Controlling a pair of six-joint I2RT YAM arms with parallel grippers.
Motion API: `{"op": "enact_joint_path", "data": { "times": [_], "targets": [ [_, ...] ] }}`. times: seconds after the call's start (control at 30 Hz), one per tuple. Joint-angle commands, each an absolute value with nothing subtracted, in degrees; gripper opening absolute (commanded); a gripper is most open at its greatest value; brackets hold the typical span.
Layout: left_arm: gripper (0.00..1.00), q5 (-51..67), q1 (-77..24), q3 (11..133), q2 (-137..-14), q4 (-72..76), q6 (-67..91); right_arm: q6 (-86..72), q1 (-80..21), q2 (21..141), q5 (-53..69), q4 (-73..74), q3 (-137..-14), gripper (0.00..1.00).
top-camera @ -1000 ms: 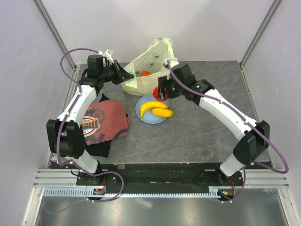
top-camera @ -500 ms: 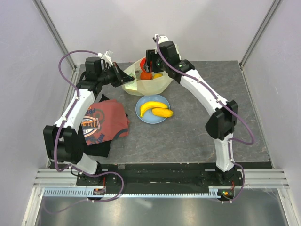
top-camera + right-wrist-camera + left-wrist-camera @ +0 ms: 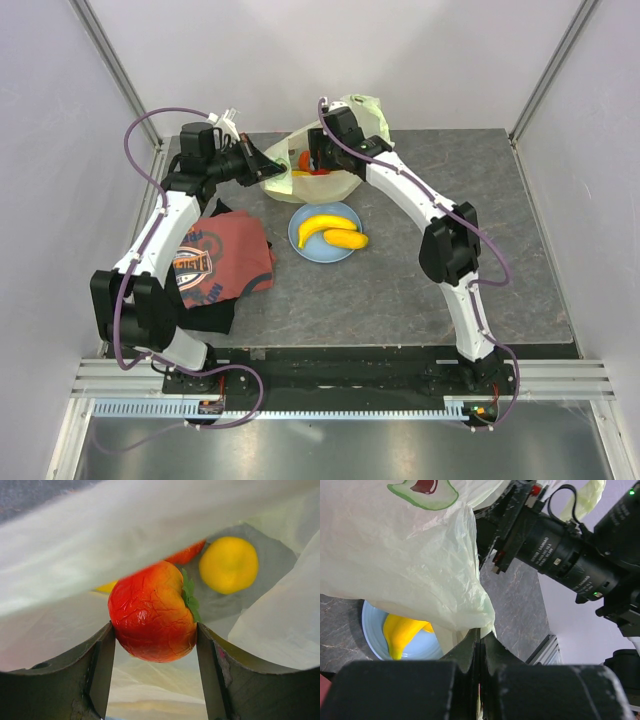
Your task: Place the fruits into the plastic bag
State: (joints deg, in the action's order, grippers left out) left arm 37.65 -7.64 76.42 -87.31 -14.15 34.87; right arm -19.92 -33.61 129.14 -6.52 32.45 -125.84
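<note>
Inspection found the left hand [image 3: 479,647] clenched on a fold of the thin, translucent, pale yellow-green plastic bag [image 3: 338,186], holding its mouth up at the far side of the grey counter [image 3: 400,290]. The right hand [image 3: 154,630] was inside that mouth, grasping a wrinkled red-orange round fruit [image 3: 150,612] between both fingers. A round yellow fruit [image 3: 229,564] lay beyond it on the bag's floor. A yellow banana and an oval yellow fruit sat outside the bag on the round blue plate [image 3: 318,257].

Risks, as judged:
- Film draped close over the right hand could snag when that hand pulls out and drag the bag along.
- The thin fold could slip from the left pinch, collapsing the mouth.
- A fruit released near the rim could roll out onto the counter.
</note>
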Motion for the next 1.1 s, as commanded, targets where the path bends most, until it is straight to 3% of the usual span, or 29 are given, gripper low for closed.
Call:
{"op": "enact_joint_path", "data": {
  "times": [0.0, 0.2, 0.3, 0.33, 0.43, 0.53, 0.87, 1.07],
  "targets": [
    [0.01, 39.3, -7.8, 76.0, -85.9, -12.0, 34.3, -20.6, -34.4, 131.0, -7.4, 35.5, -127.5, 0.37],
    [0.02, 39.3, -7.8, 75.8, -85.9, -12.0, 34.5, -20.4, -34.6, 132.3, -6.6, 35.9, -127.2, 0.43],
    [0.02, 39.3, -7.8, 75.8, -86.0, -12.0, 34.6, -20.3, -34.7, 132.5, -5.9, 35.8, -127.6, 0.55],
    [0.01, 39.4, -7.8, 75.8, -85.9, -12.0, 34.6, -20.4, -34.6, 132.5, -5.8, 35.6, -127.6, 0.67],
    [0.01, 39.4, -7.8, 75.8, -85.9, -12.0, 34.6, -20.3, -34.7, 132.5, -5.2, 35.4, -128.1, 0.86],
    [0.02, 39.4, -7.8, 75.8, -86.0, -12.0, 34.6, -20.9, -34.5, 132.2, -4.4, 34.8, -128.4, 0.94],
    [0.01, 39.6, -7.8, 75.7, -86.0, -12.0, 34.5, -21.5, -34.3, 129.0, -3.6, 31.2, -128.3, 0.98],
    [0.01, 39.3, -7.8, 75.6, -86.0, -12.0, 35.0, -19.9, -34.2, 118.3, -5.9, 22.9, -120.0, 0.98]
  ]
}}
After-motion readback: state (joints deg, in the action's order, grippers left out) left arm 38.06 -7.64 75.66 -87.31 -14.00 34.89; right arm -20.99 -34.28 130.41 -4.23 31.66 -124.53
